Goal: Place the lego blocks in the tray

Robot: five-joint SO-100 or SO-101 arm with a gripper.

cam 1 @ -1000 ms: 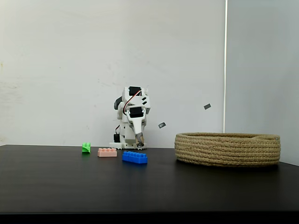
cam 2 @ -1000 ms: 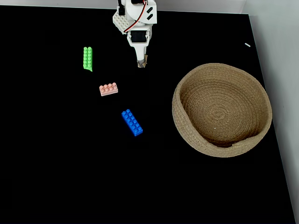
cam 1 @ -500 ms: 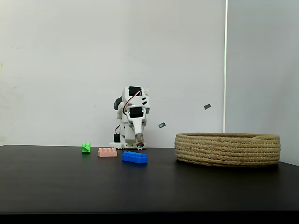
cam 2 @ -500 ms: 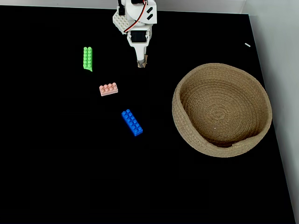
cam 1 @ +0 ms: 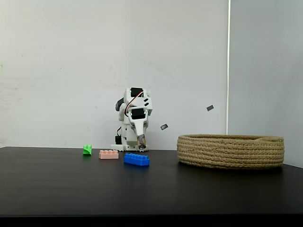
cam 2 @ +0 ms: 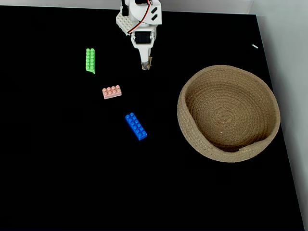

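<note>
Three lego blocks lie on the black table: a green one (cam 2: 90, 60) (cam 1: 87, 150) at the far left, a pale pink one (cam 2: 111, 92) (cam 1: 109, 154) nearer the middle, and a blue one (cam 2: 136, 126) (cam 1: 136, 159) closest to the front. The tan rope tray (cam 2: 228, 113) (cam 1: 231, 151) stands to their right with nothing inside. My gripper (cam 2: 146, 66) (cam 1: 141, 146) hangs folded at the arm's base by the back edge, tip down, shut and holding nothing, well apart from every block.
The white arm base (cam 2: 138, 17) sits against the back wall. The table's right edge (cam 2: 281, 134) runs just beyond the tray. Small dark tape marks (cam 1: 210, 108) stick to the wall.
</note>
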